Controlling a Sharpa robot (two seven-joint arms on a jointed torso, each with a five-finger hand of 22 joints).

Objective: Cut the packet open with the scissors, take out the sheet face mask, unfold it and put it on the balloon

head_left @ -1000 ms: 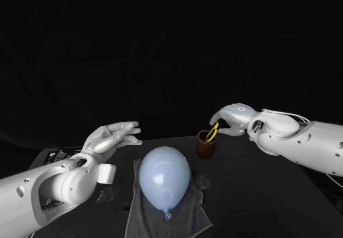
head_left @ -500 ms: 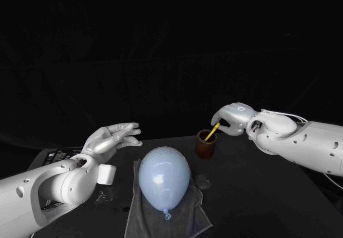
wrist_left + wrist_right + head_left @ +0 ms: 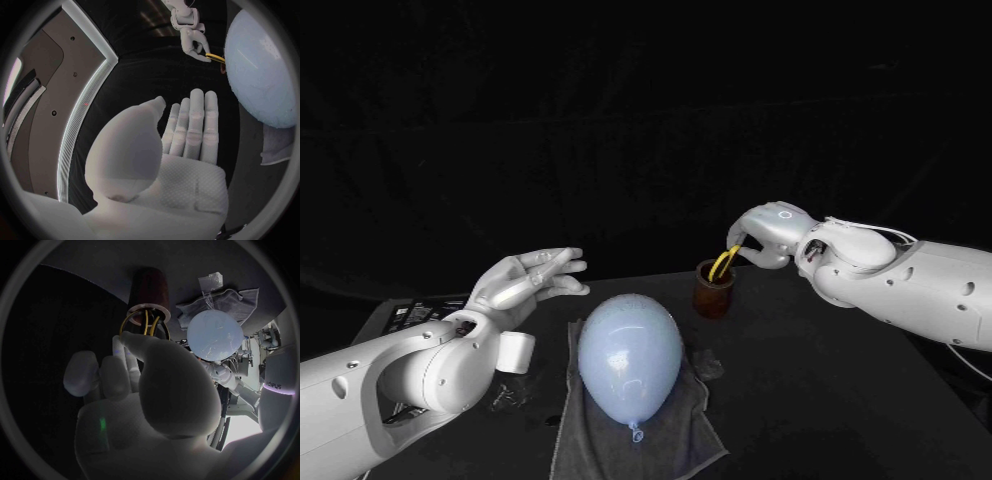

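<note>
Yellow-handled scissors (image 3: 723, 264) stand handles up in a brown cup (image 3: 715, 298), directly below the right hand (image 3: 764, 238). The right hand's thumb and fingertips are closed on the handle loops at the cup's mouth, so this hand is grasping the scissors. The left hand (image 3: 524, 278) is released: its fingers are straight and slightly apart, the palm holds nothing, and it is raised above the table. The pale blue balloon (image 3: 630, 355) lies on a grey towel (image 3: 678, 440) between the two hands, nearer the left hand, touching neither.
</note>
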